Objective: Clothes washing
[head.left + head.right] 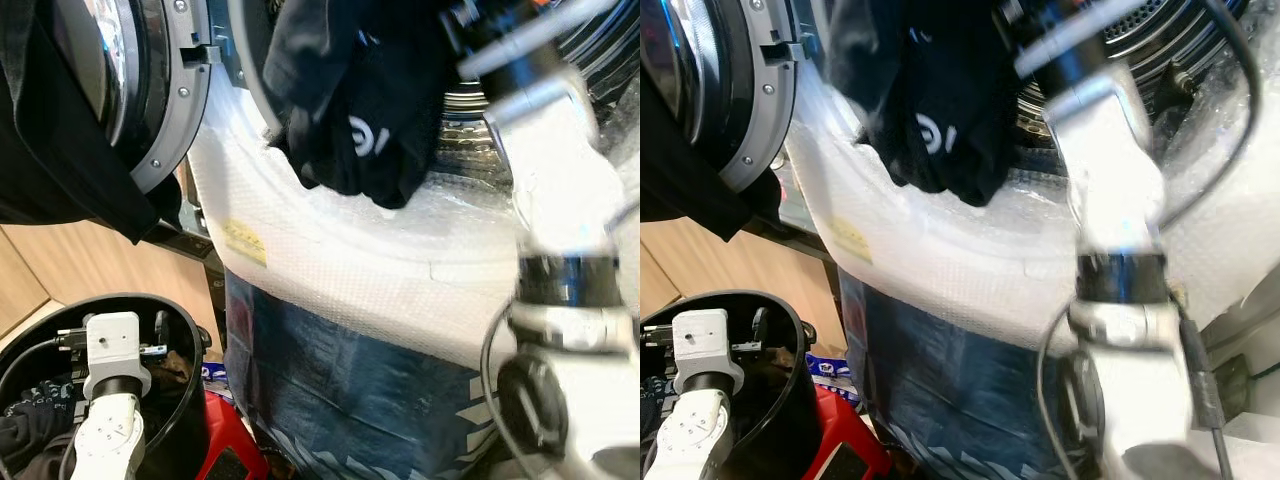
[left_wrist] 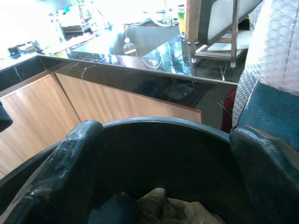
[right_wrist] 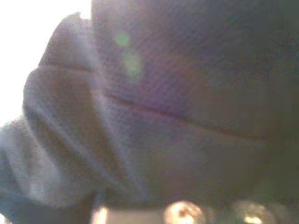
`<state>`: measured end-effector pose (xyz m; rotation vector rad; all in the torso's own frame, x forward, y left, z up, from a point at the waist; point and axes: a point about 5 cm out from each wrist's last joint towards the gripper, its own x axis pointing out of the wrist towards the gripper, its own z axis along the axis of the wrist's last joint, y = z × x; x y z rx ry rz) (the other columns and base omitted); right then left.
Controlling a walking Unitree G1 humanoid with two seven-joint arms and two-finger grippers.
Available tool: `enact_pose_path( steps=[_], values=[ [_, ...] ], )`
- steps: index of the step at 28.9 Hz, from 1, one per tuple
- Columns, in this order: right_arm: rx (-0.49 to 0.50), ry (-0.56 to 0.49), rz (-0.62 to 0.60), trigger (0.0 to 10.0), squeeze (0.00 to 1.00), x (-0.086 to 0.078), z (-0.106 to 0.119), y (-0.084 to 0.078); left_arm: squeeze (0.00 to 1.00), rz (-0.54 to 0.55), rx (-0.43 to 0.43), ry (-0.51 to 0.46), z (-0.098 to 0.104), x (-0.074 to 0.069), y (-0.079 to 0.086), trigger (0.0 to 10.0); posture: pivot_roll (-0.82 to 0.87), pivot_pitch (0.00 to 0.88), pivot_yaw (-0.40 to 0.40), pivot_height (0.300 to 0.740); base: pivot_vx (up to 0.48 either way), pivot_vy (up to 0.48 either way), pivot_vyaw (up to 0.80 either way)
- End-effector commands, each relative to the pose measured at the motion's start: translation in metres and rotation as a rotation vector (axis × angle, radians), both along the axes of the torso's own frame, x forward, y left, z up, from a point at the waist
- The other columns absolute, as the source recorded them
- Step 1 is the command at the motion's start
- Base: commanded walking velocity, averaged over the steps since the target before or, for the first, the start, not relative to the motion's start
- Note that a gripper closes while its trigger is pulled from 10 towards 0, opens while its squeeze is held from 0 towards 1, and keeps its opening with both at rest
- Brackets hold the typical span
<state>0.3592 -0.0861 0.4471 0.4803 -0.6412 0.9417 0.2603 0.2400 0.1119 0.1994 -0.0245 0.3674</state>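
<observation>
A black garment point(image 1: 360, 100) with a white logo hangs at the mouth of the washing machine's drum point(image 1: 470, 110). My right arm point(image 1: 560, 200) reaches up to it, blurred. In the right wrist view dark fabric point(image 3: 177, 116) lies pressed close against the camera, hiding the fingers; the right gripper appears shut on the garment. My left arm point(image 1: 110, 390) sits low on the left over a black bucket point(image 1: 190, 330). The left gripper point(image 2: 166, 133) is open above the bucket's rim point(image 2: 163, 122), nothing between its fingers point(image 2: 70, 154). Crumpled clothes point(image 2: 159, 205) lie in the bucket.
The machine's round door point(image 1: 160, 100) stands open at upper left, with dark cloth point(image 1: 50, 150) draped over it. Bubble wrap point(image 1: 330, 250) and blue film point(image 1: 330, 380) cover the machine's front. A red stool point(image 1: 225, 440) stands beside the bucket. Wooden cabinet fronts point(image 1: 80, 270) lie to the left.
</observation>
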Motion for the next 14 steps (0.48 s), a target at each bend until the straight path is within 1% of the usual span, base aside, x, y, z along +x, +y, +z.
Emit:
enact_pose_path(
  steps=[1, 3, 5, 6, 8, 9, 10, 11, 12, 13, 14],
  values=[
    [-0.038, 0.046, -0.103, 0.0, 0.00, 0.010, 0.006, 0.002, 0.00, 0.002, -0.014, -0.004, -0.001, 0.001, -0.001, 10.0, -0.02, 0.008, -0.045, 0.740, 0.000, 0.000, 0.00],
    [-0.040, 0.105, -0.174, 0.0, 0.00, 0.018, 0.010, 0.003, 0.00, 0.011, -0.039, -0.006, -0.003, 0.002, -0.002, 10.0, -0.02, 0.007, -0.048, 0.740, 0.000, 0.000, 0.00],
    [-0.067, 0.206, -0.285, 0.0, 0.00, 0.028, 0.011, 0.003, 0.00, 0.006, -0.044, -0.007, -0.003, 0.003, -0.005, 10.0, -0.01, 0.002, -0.054, 0.740, 0.000, 0.000, 0.00],
    [-0.094, 0.312, -0.414, 0.0, 0.00, 0.036, 0.007, -0.001, 0.00, -0.001, -0.047, -0.011, -0.003, 0.003, -0.008, 10.0, -0.01, 0.000, -0.056, 0.740, 0.000, 0.000, 0.00],
    [-0.121, 0.333, -0.509, 0.0, 0.00, 0.040, 0.007, -0.004, 0.00, -0.005, -0.044, -0.007, -0.004, 0.003, -0.009, 10.0, -0.01, 0.000, -0.061, 0.740, 0.000, 0.000, 0.00],
    [-0.171, 0.337, -0.615, 0.0, 0.00, 0.043, 0.004, -0.009, 0.00, -0.004, -0.043, -0.004, -0.005, 0.003, -0.009, 10.0, -0.01, 0.000, -0.060, 0.740, 0.000, 0.000, 0.00],
    [-0.222, 0.331, -0.695, 0.0, 0.00, 0.045, 0.000, -0.011, 0.00, -0.001, -0.048, -0.004, -0.006, 0.003, -0.010, 10.0, -0.01, 0.000, -0.068, 0.740, 0.000, 0.000, 0.00],
    [-0.255, 0.324, -0.745, 0.0, 0.00, 0.046, -0.002, -0.012, 0.00, 0.002, -0.053, -0.004, -0.006, 0.002, -0.010, 10.0, 0.00, 0.000, -0.072, 0.740, 0.000, 0.000, 0.00],
    [-0.265, 0.358, -0.767, 0.0, 0.00, 0.049, -0.010, -0.012, 0.00, 0.001, -0.054, -0.005, -0.006, 0.002, -0.011, 10.0, 0.00, 0.000, -0.074, 0.740, 0.000, 0.000, 0.00],
    [-0.304, 0.380, -0.777, 3.3, 0.00, 0.052, -0.018, -0.009, 0.00, 0.000, -0.058, -0.003, -0.007, 0.002, -0.011, 10.0, 0.00, 0.000, -0.076, 0.740, 0.000, 0.000, 0.00],
    [-0.326, 0.397, -0.777, 3.3, 0.00, 0.053, -0.024, -0.007, 0.00, -0.002, -0.061, -0.001, -0.007, 0.002, -0.012, 10.0, 0.01, 0.000, -0.079, 0.740, 0.000, 0.000, 0.00]
  ],
)
